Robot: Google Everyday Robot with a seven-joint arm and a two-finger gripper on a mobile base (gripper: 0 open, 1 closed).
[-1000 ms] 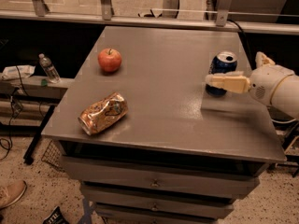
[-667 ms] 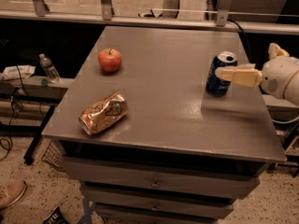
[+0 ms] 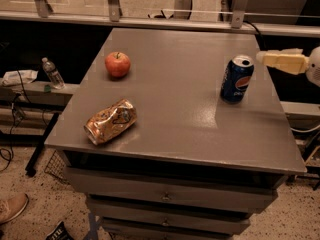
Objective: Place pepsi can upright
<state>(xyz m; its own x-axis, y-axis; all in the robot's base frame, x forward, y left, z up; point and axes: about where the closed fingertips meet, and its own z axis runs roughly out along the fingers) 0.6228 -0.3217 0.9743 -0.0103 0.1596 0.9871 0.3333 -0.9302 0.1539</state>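
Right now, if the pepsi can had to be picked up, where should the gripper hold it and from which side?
Probably mid-height on the round wall of the pepsi can, coming in level from the edge of the table where the gripper hovers near its top. It stands upright; the apple and crushed can lie well away.

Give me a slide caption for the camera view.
Pepsi can upright on the grey table, claw hovering just right of it, apple and crushed can further left.
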